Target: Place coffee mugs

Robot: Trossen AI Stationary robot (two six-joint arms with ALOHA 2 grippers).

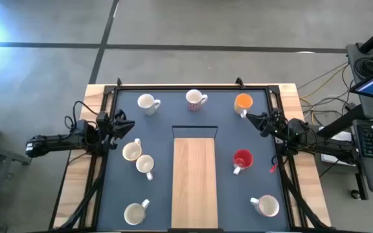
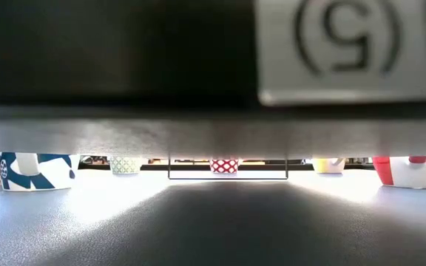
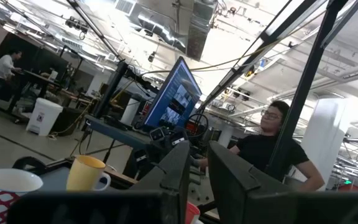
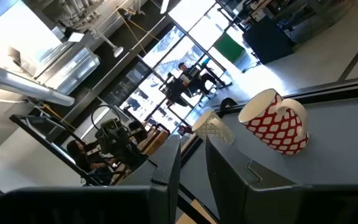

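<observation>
Eight mugs stand upright on the dark mat. Along the far edge are a white mug [image 1: 147, 103], a white mug with a red pattern [image 1: 195, 99] [image 4: 275, 124] and an orange mug [image 1: 243, 103] [image 3: 89, 173]. A red mug [image 1: 242, 160] stands right of the wooden board. Two white mugs [image 1: 131, 151] [image 1: 146, 164] stand side by side on the left. One white mug [image 1: 135, 212] is near-left and another [image 1: 266, 205] near-right. My left gripper [image 1: 125, 123] [image 3: 197, 149] hovers slightly open at the left edge. My right gripper [image 1: 250, 118] [image 4: 191, 140] hovers slightly open near the orange mug.
A pale wooden board [image 1: 195, 181] lies in the middle of the mat, running to the near edge. A raised black frame [image 1: 193, 86] borders the mat. A laptop and cables sit off the table's right side. People sit in the room beyond.
</observation>
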